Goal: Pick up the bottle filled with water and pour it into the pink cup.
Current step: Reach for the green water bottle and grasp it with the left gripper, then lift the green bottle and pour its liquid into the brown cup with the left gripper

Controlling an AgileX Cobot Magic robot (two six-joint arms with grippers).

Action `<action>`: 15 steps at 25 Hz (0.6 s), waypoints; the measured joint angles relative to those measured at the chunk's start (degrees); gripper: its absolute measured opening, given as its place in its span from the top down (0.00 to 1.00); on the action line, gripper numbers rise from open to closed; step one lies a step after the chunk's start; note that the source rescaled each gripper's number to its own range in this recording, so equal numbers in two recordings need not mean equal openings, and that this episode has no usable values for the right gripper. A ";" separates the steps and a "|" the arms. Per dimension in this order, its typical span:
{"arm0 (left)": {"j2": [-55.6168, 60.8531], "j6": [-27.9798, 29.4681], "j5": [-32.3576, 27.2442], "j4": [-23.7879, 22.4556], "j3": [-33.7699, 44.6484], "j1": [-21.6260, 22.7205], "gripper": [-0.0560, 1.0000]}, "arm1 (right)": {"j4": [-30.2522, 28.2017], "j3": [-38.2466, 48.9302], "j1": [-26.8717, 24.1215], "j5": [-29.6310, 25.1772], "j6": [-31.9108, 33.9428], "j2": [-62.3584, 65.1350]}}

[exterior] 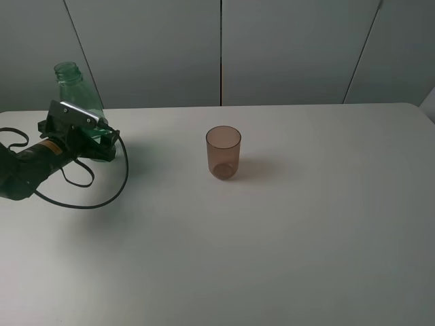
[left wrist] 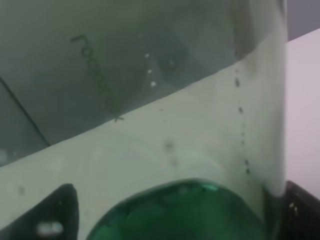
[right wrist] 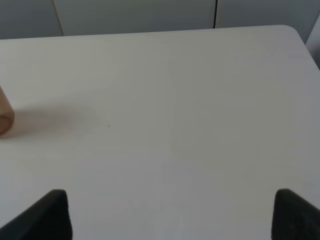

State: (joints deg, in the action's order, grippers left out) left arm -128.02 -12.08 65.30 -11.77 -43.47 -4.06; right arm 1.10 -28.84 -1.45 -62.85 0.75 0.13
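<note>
The green bottle (exterior: 76, 92) stands at the far left of the white table (exterior: 272, 238), its capless neck up. My left gripper (exterior: 100, 141) is open around its lower body. In the left wrist view the bottle (left wrist: 165, 100) fills the frame between the two dark fingertips (left wrist: 55, 217), and its green base shows low down. The pink cup (exterior: 223, 152) stands upright near the table's middle, well to the right of the bottle. Its edge shows in the right wrist view (right wrist: 4, 117). My right gripper (right wrist: 170, 215) is open and empty over bare table, out of the exterior view.
A black cable (exterior: 102, 193) loops from the left arm onto the table in front of the bottle. Grey wall panels (exterior: 285, 47) stand behind the table's back edge. The table's right corner (exterior: 418, 109) is rounded.
</note>
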 joint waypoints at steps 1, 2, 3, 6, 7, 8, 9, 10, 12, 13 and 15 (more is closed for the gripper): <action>0.00 0.55 0.00 -0.30 0.00 0.00 0.04 | 0.00 0.00 0.00 0.00 0.00 0.00; 0.00 0.85 0.12 -0.30 0.00 0.00 0.20 | 0.00 0.00 0.00 0.00 0.00 0.00; 0.00 1.22 0.12 -0.42 0.00 0.00 0.48 | 0.00 0.00 0.00 0.00 0.00 0.00; -0.02 1.38 0.12 -1.54 0.00 0.00 0.92 | 0.00 0.00 0.00 0.00 0.00 0.00; -0.02 1.50 0.12 -1.54 0.00 0.00 0.92 | 0.00 0.00 0.00 0.00 0.00 0.00; -0.02 1.50 0.12 -1.54 0.00 0.00 0.92 | 0.00 0.00 0.00 0.00 0.00 0.00; -0.02 1.50 0.12 -1.54 0.00 0.00 0.92 | 0.00 0.00 0.00 0.00 0.00 0.00; -0.02 1.50 0.12 -1.54 0.00 0.00 0.92 | 0.00 0.00 0.00 0.00 0.00 0.00; -0.12 1.50 0.22 -1.67 0.00 0.00 0.92 | 0.00 0.00 0.00 0.00 0.00 0.00; -0.12 1.50 0.33 -1.91 0.00 0.00 0.92 | 0.00 0.00 0.00 0.00 0.00 0.00; -0.12 1.50 0.58 -3.52 0.00 0.00 0.92 | 0.00 0.00 0.00 0.00 0.00 0.00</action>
State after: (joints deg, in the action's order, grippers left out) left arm -128.14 -10.58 65.88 -15.29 -43.47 -4.06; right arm 1.10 -28.84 -1.45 -62.85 0.75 0.13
